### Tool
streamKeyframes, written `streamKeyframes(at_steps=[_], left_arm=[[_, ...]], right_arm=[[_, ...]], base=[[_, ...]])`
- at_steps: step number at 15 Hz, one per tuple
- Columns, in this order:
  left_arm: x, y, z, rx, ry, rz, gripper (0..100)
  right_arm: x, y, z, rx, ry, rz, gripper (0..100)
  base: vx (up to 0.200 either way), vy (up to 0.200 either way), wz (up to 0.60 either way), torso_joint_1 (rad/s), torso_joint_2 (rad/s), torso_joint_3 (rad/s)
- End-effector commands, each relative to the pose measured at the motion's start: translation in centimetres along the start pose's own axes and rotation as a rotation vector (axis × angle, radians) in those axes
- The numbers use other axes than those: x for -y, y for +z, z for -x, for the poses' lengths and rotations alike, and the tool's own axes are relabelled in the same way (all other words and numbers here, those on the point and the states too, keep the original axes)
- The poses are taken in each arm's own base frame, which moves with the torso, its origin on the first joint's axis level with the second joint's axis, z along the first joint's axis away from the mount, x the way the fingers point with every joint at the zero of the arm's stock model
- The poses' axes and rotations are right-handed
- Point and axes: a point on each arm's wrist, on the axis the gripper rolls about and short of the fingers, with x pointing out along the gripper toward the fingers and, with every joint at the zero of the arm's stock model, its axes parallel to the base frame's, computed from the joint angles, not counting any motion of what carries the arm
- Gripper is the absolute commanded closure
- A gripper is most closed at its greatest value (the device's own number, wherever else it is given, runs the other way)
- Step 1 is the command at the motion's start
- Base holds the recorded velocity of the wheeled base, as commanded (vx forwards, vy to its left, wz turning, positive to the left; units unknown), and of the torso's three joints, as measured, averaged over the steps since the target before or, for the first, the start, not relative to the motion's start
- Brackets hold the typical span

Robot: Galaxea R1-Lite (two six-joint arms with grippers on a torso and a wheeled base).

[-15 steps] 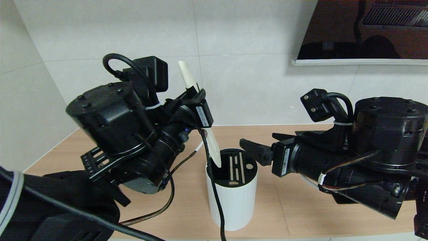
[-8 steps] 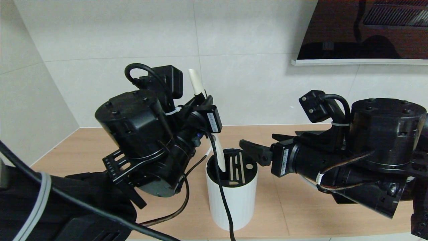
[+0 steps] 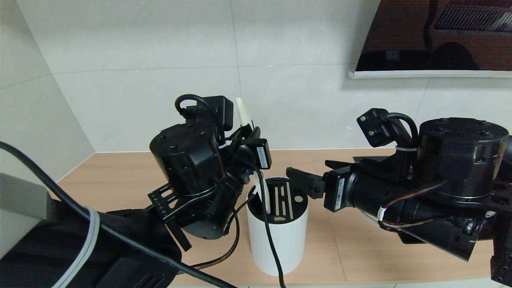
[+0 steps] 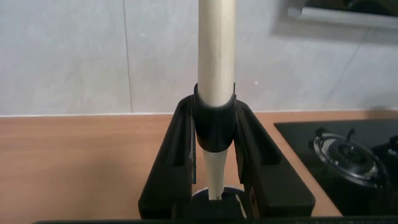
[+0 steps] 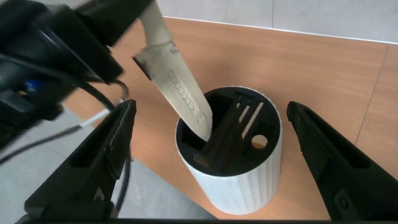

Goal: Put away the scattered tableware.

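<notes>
A pale wooden countertop [image 3: 360,248] runs back to a wall of large white tiles [image 3: 300,100]. A white ribbed cylindrical utensil holder [image 3: 280,240] with a black slotted top stands on the countertop. A glossy black range hood [image 3: 436,36] with a pale lower edge hangs well above the holder, to its right. In the left wrist view a black gas hob [image 4: 348,155] is set into the countertop beyond the holder.

The left gripper [image 4: 216,109] is just above the holder's left rim. Its two black fingers are closed tight on the cream, round-handled kitchen knife [image 3: 243,114], gripping it at the base of the handle. The knife stands nearly upright, leaning slightly, with the handle rising above the gripper. In the right wrist view its steel blade points down into the wide opening on the left side of the holder's insert. The tip is below the rim.

The right gripper [image 5: 208,118] is level with the top of the holder, on its right. Its fingers are spread wide with nothing between them. In the right wrist view one finger lies on each side of the holder, clear of its wall.

A second ago the left arm was farther left of the holder and higher, and the blade tip was just over the rim. Since then the arm has come in towards the holder and dropped, and the blade has gone down into the opening. The holder and the right gripper have kept their places.
</notes>
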Motion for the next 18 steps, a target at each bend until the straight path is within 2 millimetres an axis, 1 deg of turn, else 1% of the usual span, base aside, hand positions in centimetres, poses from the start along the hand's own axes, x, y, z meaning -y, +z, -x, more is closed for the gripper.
streamKeyframes(at_steps=[1,3,4,6,9,11,16,18], left_arm=[[0.1,-0.6,-0.2,-0.012,0.0,-0.007,100],[0.1,-0.8,-0.2,-0.018,0.0,-0.011,100],[0.3,-1.4,-0.2,-0.033,-0.002,-0.017,100],[0.4,-1.6,-0.3,-0.037,0.001,-0.02,100],[0.8,-2.9,-0.3,-0.069,-0.004,-0.014,100],[1.0,-3.8,0.1,-0.094,-0.014,-0.029,100],[1.3,-5.8,0.0,-0.139,-0.005,-0.029,100],[1.3,-6.3,0.0,-0.152,-0.005,-0.038,100]], right_arm=[[0.0,-0.1,0.0,-0.002,0.0,-0.001,0],[0.0,-0.1,0.0,-0.002,0.0,0.001,0],[0.0,-0.1,-0.1,-0.004,-0.001,0.001,0],[0.0,-0.1,-0.1,-0.003,0.0,0.001,0],[0.0,-0.1,-0.1,-0.004,-0.001,0.001,0],[0.0,0.0,-0.1,0.0,-0.001,0.0,0],[0.0,0.2,-0.1,0.01,-0.003,-0.001,0],[0.1,0.3,-0.1,0.012,-0.009,-0.002,0]], base=[[0.0,0.0,0.0,0.0,0.0,0.0],[0.0,0.0,0.0,0.0,0.0,0.0],[0.0,0.0,0.0,0.0,0.0,0.0],[0.0,0.0,0.0,0.0,0.0,0.0],[0.0,0.0,0.0,0.0,0.0,0.0],[0.0,0.0,0.0,0.0,0.0,0.0],[0.0,0.0,0.0,0.0,0.0,0.0],[0.0,0.0,0.0,0.0,0.0,0.0]])
